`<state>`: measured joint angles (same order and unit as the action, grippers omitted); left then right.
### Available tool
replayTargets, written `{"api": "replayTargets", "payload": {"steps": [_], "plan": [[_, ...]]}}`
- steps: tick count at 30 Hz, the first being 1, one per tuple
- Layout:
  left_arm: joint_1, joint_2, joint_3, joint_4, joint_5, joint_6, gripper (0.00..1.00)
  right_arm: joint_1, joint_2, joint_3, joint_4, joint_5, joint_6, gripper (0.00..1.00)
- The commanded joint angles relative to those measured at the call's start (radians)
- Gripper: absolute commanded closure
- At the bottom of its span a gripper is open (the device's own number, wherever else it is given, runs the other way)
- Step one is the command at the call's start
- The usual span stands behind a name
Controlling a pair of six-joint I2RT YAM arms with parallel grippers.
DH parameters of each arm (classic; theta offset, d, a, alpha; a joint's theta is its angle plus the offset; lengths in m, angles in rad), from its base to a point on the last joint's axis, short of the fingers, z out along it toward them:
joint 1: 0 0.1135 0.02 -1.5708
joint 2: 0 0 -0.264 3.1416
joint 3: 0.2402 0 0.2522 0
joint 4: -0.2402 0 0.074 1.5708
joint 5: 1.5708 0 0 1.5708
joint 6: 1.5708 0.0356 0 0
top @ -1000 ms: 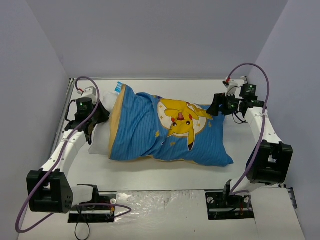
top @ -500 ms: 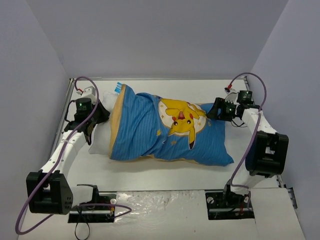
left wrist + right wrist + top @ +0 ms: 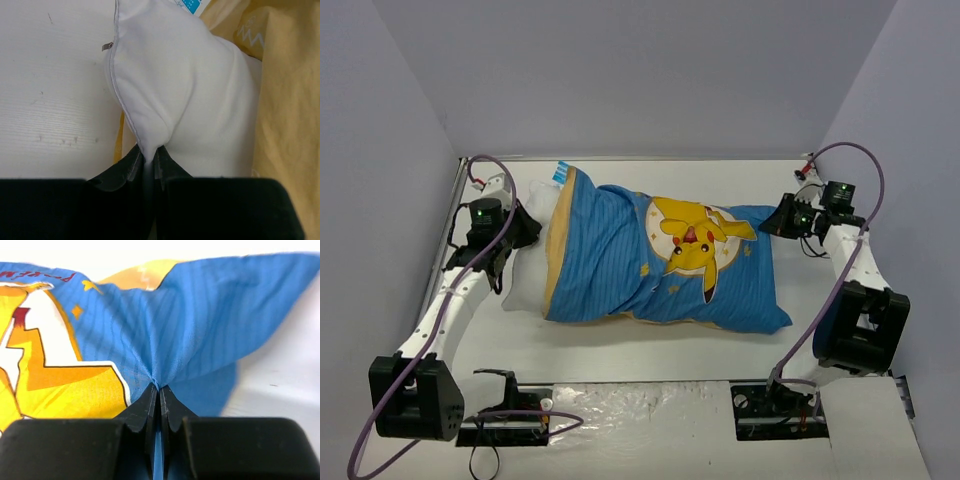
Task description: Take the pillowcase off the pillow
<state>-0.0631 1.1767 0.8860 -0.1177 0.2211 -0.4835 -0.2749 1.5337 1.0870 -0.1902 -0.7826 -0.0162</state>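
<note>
pillow (image 3: 523,280) lies across the middle of the counter (image 3: 650,352), long side running left edge to right edge — most of it inside the pillowcase (image 3: 620,265), blue pinstripe with the yellow cartoon face up. white end of the pillow sticks out toward the counter's left edge; the pillowcase's mustard reverse shows along its opening there. blue tag (image 3: 558,172) at the pillow's far-left corner. left hand (image 3: 147,159) closed, pinching a fold of the bare white pillow. right hand (image 3: 159,390) closed on a pinch of blue pillowcase fabric at the end near the right edge — fabric drawn to a peak at the fingertips
</note>
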Motion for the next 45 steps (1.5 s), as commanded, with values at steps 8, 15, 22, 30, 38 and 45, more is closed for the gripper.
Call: {"api": "replayTargets", "payload": {"steps": [8, 15, 22, 30, 38, 45], "plan": [[0.054, -0.114, -0.002, 0.078, -0.054, -0.04, 0.98, -0.142, -0.168, 0.036, 0.073, 0.261, -0.22, 1.0], [0.109, -0.097, -0.012, 0.089, -0.055, -0.063, 0.98, -0.188, -0.175, 0.005, 0.152, 0.374, -0.3, 1.0], [0.123, -0.071, -0.002, 0.089, -0.06, -0.076, 0.98, -0.187, -0.199, -0.012, 0.273, 0.473, -0.303, 1.0], [0.129, 0.037, 0.041, 0.148, 0.093, -0.17, 0.84, -0.172, -0.196, 0.014, 0.229, 0.392, -0.298, 1.0], [0.109, -0.13, 0.059, 0.077, 0.138, -0.153, 0.15, -0.089, -0.274, 0.022, -0.188, 0.008, -0.611, 0.22], [0.026, -0.475, -0.021, -0.117, -0.025, -0.121, 0.06, 0.067, -0.487, 0.011, -0.535, -0.037, -1.056, 0.06]]}}
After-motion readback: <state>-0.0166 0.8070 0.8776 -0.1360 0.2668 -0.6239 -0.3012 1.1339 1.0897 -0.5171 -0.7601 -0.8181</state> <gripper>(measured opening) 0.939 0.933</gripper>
